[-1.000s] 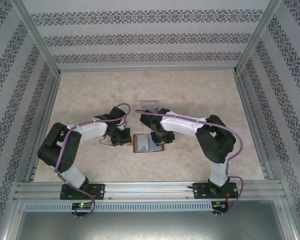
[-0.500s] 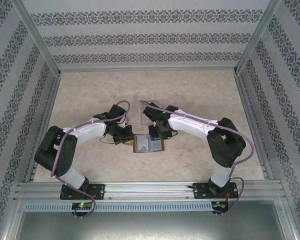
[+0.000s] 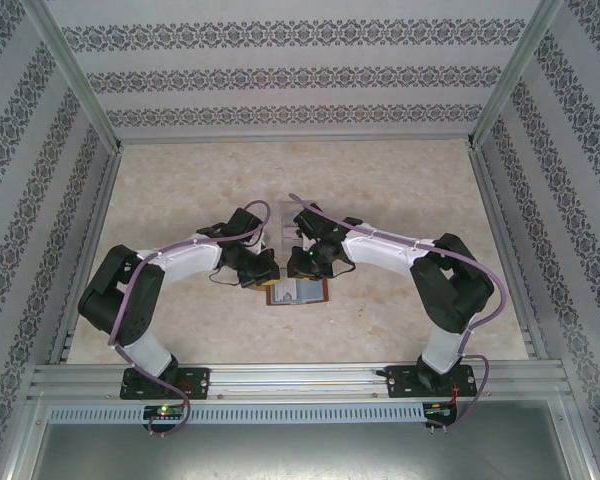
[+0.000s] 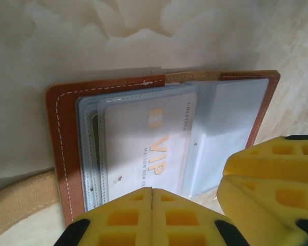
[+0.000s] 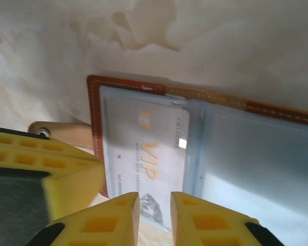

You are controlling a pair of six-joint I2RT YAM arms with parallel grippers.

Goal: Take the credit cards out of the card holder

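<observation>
Both grippers have drawn in over the card holder (image 4: 59, 133) since the earlier frame, the right one coming leftward onto it; the right gripper (image 5: 154, 207) now hangs with its jaws a narrow gap apart and has hold of nothing that can be seen, its tips poised over the near edge of the top credit card (image 5: 143, 154), a whitish one lettered VIP. The left gripper (image 4: 151, 197) is fully closed and empty, its joined tips hovering over the wallet's card side, not pinning it; the two sets of yellow fingers sit just beside each other. The card holder lies open on the table (image 3: 400, 190), nearer its near edge than its far one and about midway between its left and right edges; the credit cards (image 4: 92, 154) are stacked in the clear sleeves of one half, while the pale inside (image 4: 231, 118) of the other half looks bare.

Several things could go wrong; the tips may skid on the slick sleeve and push the card deeper; if the left's hold slips, the wallet may slide or lift with the card; so close together, the grippers could knock each other.
</observation>
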